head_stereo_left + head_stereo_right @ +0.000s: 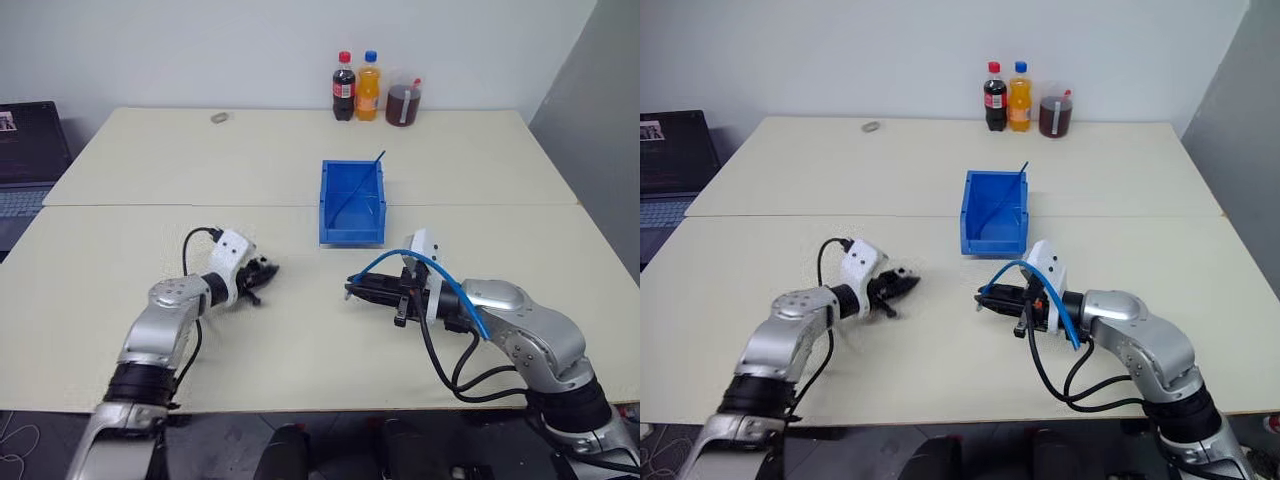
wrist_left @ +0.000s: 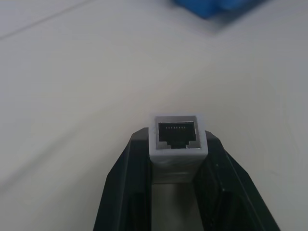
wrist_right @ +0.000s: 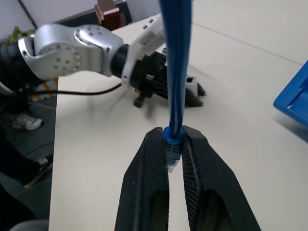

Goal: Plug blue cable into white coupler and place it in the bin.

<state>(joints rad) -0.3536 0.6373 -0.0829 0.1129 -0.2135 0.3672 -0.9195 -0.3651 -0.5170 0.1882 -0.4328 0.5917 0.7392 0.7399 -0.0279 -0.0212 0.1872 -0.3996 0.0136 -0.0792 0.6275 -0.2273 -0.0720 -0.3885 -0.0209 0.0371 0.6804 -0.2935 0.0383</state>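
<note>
Seen close from the left wrist: white coupler [image 2: 177,139], dark socket face outward, clamped in left gripper [image 2: 176,159]. From the right wrist: blue cable [image 3: 176,72] pinched by right gripper [image 3: 174,161] at its plug. Overhead, bin [image 1: 352,235] at twelve o'clock from the right gripper, about two o'clock from the left, on the surface [image 1: 300,360].

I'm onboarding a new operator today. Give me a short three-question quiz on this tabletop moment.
1. True or false: the blue cable is already plugged into the white coupler.
2. Which tool holds the coupler? A) left tool B) right tool
3. Fill in: a darker blue cable leans inside the ____.

Key:
1. False; the two tools hold them apart.
2. A; the right tool grips the cable by its plug.
3. Bin.
</note>
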